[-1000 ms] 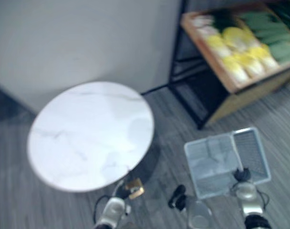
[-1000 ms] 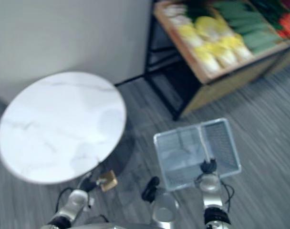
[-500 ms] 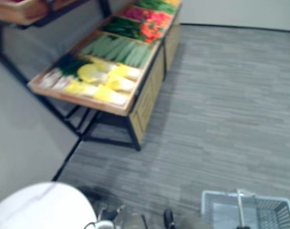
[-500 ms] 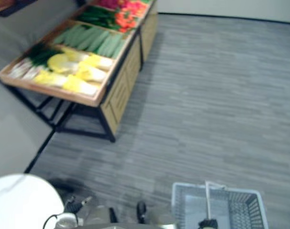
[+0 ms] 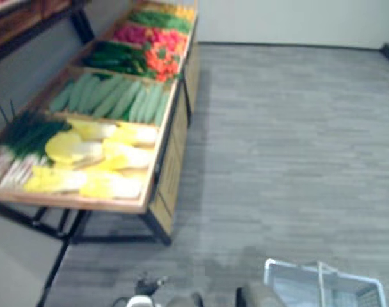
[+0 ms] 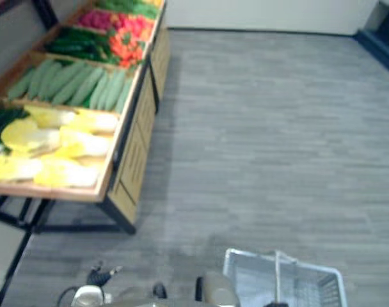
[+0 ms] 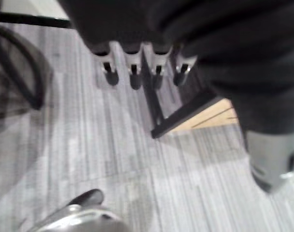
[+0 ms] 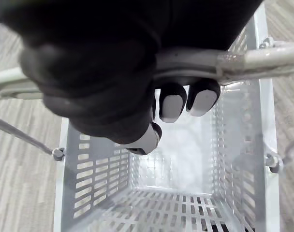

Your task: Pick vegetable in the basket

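A grey plank floor [image 6: 265, 128] is bounded by a pale wall [image 6: 258, 13]. Along its left edge a wooden stand [image 6: 134, 160] is set, with the vegetables [image 6: 66, 144] laid on it in rows. The basket [image 8: 96, 166] is seen at the floor's near edge, its handle [image 8: 253, 59] grasped by the right hand [image 8: 103, 72]. The left hand [image 7: 152, 29] is held relaxed, fingers straight.

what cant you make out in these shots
1. Red and orange produce: left eye view, too blurred and small to name the kind.
2. White stalks: left eye view, cut off by the picture's left edge.
3. Basket: eye views, near part cut off by the bottom edge.
4. Basket floor: right wrist view, partly hidden behind the right hand curled round the handle.
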You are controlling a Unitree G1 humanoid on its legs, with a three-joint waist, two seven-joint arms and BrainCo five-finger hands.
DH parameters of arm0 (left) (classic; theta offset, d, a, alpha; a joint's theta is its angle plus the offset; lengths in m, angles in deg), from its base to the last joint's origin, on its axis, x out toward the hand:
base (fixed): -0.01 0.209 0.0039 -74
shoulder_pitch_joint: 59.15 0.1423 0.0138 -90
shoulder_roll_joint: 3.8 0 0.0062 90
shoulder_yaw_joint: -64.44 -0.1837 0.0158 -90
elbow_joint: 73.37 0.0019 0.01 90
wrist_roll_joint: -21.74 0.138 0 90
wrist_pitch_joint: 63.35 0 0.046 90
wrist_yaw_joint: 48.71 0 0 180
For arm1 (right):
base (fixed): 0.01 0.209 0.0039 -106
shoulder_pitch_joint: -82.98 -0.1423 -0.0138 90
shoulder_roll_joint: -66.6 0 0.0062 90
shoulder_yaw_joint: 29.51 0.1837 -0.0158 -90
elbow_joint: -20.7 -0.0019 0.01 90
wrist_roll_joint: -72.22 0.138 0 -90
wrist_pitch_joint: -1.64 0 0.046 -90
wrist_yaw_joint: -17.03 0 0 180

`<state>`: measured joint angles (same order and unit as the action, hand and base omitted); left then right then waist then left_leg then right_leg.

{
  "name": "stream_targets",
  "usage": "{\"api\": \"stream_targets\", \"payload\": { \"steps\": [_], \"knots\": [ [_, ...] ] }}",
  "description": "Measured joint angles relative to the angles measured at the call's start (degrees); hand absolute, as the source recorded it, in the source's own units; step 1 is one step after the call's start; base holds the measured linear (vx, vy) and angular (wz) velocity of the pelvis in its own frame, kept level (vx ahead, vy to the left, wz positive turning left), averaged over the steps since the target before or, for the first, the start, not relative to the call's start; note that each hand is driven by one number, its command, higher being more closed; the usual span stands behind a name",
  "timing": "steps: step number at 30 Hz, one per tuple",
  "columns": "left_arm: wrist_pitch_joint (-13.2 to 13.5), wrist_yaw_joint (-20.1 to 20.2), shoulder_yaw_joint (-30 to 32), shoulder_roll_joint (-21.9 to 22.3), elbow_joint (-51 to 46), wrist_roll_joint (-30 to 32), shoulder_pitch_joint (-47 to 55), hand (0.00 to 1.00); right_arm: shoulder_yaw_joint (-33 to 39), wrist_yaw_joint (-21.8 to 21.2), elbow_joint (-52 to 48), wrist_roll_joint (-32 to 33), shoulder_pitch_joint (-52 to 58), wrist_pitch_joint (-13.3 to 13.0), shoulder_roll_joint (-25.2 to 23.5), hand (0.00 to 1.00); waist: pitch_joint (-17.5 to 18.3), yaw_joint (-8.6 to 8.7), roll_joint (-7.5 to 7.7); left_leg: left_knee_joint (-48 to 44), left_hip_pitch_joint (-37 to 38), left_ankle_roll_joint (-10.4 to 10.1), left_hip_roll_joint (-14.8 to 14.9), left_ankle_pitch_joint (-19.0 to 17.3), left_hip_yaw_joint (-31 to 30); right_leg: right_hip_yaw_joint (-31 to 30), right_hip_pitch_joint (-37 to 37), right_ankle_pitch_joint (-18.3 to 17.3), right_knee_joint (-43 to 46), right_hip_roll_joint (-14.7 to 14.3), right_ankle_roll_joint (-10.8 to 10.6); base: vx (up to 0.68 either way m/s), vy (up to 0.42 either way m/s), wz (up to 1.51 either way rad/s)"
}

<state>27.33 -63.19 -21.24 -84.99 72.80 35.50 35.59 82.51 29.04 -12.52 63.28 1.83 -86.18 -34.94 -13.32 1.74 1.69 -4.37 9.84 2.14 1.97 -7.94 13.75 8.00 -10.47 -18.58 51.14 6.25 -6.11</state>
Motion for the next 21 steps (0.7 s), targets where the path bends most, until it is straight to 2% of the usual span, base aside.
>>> {"api": "stream_targets", "payload": {
  "steps": [2,3,4,5,6,7,8,9,10,11,12,13,14,15,16,17,18,19,20,21],
  "knots": [
    [0.1,0.0,0.1,0.2,-0.2,0.0,-1.5,0.0,0.1,0.0,0.0,0.1,-0.4,-0.5,-0.4,1.0,0.1,0.16,-0.41,0.9,1.1,-0.1,1.6,0.0,-0.5,0.3,-2.3,-0.4,-9.5,-0.2,0.8,0.39,-0.098,0.29],
    [0.1,0.0,0.2,0.3,-0.2,0.0,-2.2,0.0,0.2,-0.1,0.0,0.3,-0.8,-0.7,-0.5,1.0,0.1,0.16,-0.51,1.2,1.4,-0.2,2.8,0.1,-0.7,-1.0,-3.4,0.9,-19.0,-0.7,0.8,0.43,-0.191,0.32],
    [0.2,0.0,0.4,0.3,-0.2,0.0,-2.5,0.0,0.2,0.0,0.0,0.4,-1.2,-0.8,-0.6,1.0,0.1,0.3,-0.63,1.2,1.6,-1.1,3.9,-0.3,-1.1,-2.5,-4.1,3.6,-26.1,-1.2,1.3,0.53,-0.279,0.38],
    [0.2,0.0,0.6,0.7,-0.1,0.0,-2.6,0.0,0.3,0.0,0.0,0.5,-1.6,-0.8,-0.6,1.0,0.1,0.96,-0.64,1.3,2.1,-3.0,5.0,-1.4,-2.2,-4.5,-4.3,8.6,-34.7,-1.2,1.4,0.46,-0.263,0.37],
    [0.2,0.0,0.7,0.7,-0.1,0.0,-2.3,0.0,0.4,0.0,0.0,0.6,-1.6,-0.8,-0.7,1.0,0.3,1.21,-0.36,1.4,2.6,-4.2,5.1,-2.1,-2.1,-5.5,-4.0,10.9,-38.1,-1.1,1.4,0.51,-0.307,0.36],
    [0.3,0.1,1.7,0.3,0.5,0.1,-2.0,0.0,0.7,0.0,0.3,0.6,-1.1,-1.0,-1.2,1.0,0.5,1.05,0.82,2.0,4.6,-7.0,4.9,-3.9,-2.2,-6.4,-3.9,15.9,-40.4,0.3,0.4,0.56,-0.342,0.19],
    [0.4,0.1,3.6,1.5,1.7,0.0,-1.2,0.0,1.0,-0.1,0.8,0.6,-1.3,-0.9,-1.0,1.0,0.2,0.98,-0.11,2.0,7.5,-9.1,6.1,-5.3,-2.2,-5.7,-4.3,19.0,-34.7,-0.4,1.3,0.56,-0.35,0.09],
    [0.4,0.2,4.2,2.0,2.1,0.0,-0.9,0.0,1.2,-0.1,1.2,0.6,-1.8,-0.9,-0.9,1.0,0.5,1.07,-1.4,0.9,7.7,-9.1,7.3,-5.3,-2.2,-5.2,-4.6,16.6,-32.3,-1.3,1.9,0.5,-0.341,0.0],
    [0.9,0.2,5.1,3.0,2.0,-0.1,-0.6,0.0,1.7,0.2,1.4,0.6,-2.2,-0.9,-0.6,1.0,0.8,1.16,-2.39,-4.9,5.9,-9.2,8.6,-5.3,-2.1,-4.8,-4.7,13.6,-30.4,-1.9,2.8,0.42,-0.323,0.11],
    [1.6,0.2,5.6,3.8,2.0,-0.1,-0.6,0.0,2.4,0.1,1.8,0.9,-2.3,-0.9,0.0,1.0,0.4,1.13,-3.28,-15.1,0.9,-9.9,10.6,-4.8,-2.9,-3.5,-3.2,12.1,-30.6,-2.4,3.0,0.49,-0.37,0.26],
    [1.8,0.3,6.0,4.1,1.9,-0.1,-0.6,0.0,2.3,0.0,2.2,1.0,-2.6,-0.8,0.6,1.0,0.1,1.14,-4.11,-21.6,-2.0,-11.1,11.8,-3.7,-3.8,-2.8,-1.7,11.2,-31.3,-2.6,3.4,0.41,-0.285,0.53],
    [2.0,0.2,7.7,4.9,0.8,-0.6,-0.5,0.0,2.3,0.1,2.6,1.1,-2.3,0.0,1.2,1.0,-0.5,1.11,-4.67,-34.9,-7.2,-12.0,14.7,-3.8,-3.3,-1.0,2.5,10.6,-33.4,-2.7,3.6,0.48,-0.279,0.72],
    [2.0,0.1,8.5,4.9,0.1,-2.2,-0.3,0.0,2.0,0.5,3.2,1.0,-2.2,1.0,1.5,1.0,-0.8,0.45,-4.58,-43.2,-11.5,-11.1,16.4,-4.7,0.6,1.4,8.5,10.3,-37.4,-2.6,4.0,0.31,-0.167,0.63],
    [2.0,0.1,8.5,4.9,0.0,-2.4,-0.3,0.0,1.7,0.6,3.4,1.0,-2.1,1.1,1.6,1.0,-0.8,0.23,-4.49,-43.4,-12.1,-10.7,16.5,-4.9,1.8,1.8,9.8,10.3,-38.3,-2.5,4.0,0.41,-0.208,0.61],
    [2.3,0.0,8.4,4.9,-0.8,-2.4,-0.4,0.0,0.6,0.7,4.6,0.7,-2.3,1.1,1.8,1.0,-0.8,-0.76,-4.08,-40.4,-14.2,-10.0,15.7,-5.8,6.2,3.6,13.1,10.4,-41.8,-1.9,3.8,0.24,-0.101,0.45],
    [2.5,0.0,8.4,4.8,-1.1,-2.4,-0.4,0.0,0.3,0.6,4.8,0.4,-2.6,1.1,1.8,1.0,-0.8,-0.99,-3.92,-37.1,-15.1,-10.0,14.9,-5.9,8.8,4.8,14.4,10.5,-43.2,-1.5,3.7,0.35,-0.124,0.78],
    [2.5,-0.1,8.0,4.8,-1.6,-2.4,-0.4,0.0,-0.2,0.6,4.8,0.0,-3.3,1.1,1.8,1.0,-0.8,-1.13,-3.81,-29.1,-16.4,-8.8,13.1,-5.2,15.6,7.9,16.2,10.5,-44.9,-1.1,3.8,0.29,-0.039,0.99],
    [2.5,-0.2,6.6,4.6,-2.1,-2.4,-0.4,0.0,-0.2,0.5,4.8,-0.3,-4.5,1.1,1.8,1.0,-0.8,-1.45,-3.84,-21.6,-16.8,-4.7,11.5,-2.9,23.6,11.1,17.3,9.6,-45.2,-0.8,3.1,0.3,-0.016,1.06],
    [2.6,-0.2,6.3,4.5,-2.2,-2.4,-0.4,0.0,-0.2,0.4,4.8,-0.5,-4.9,1.1,1.8,1.0,-0.8,-1.86,-3.82,-19.2,-16.8,-2.2,10.6,-2.7,26.2,12.7,17.8,8.6,-44.8,-0.7,2.6,0.32,0.034,1.21],
    [2.6,-0.1,6.8,4.3,-2.5,-2.4,-0.3,0.0,-0.3,0.2,5.0,-1.4,-5.1,1.1,1.7,1.0,-0.2,-2.73,-3.03,-17.7,-16.8,1.5,7.9,-3.4,28.4,16.5,18.2,5.2,-41.9,0.5,1.1,0.38,0.062,1.31]
  ]
}}
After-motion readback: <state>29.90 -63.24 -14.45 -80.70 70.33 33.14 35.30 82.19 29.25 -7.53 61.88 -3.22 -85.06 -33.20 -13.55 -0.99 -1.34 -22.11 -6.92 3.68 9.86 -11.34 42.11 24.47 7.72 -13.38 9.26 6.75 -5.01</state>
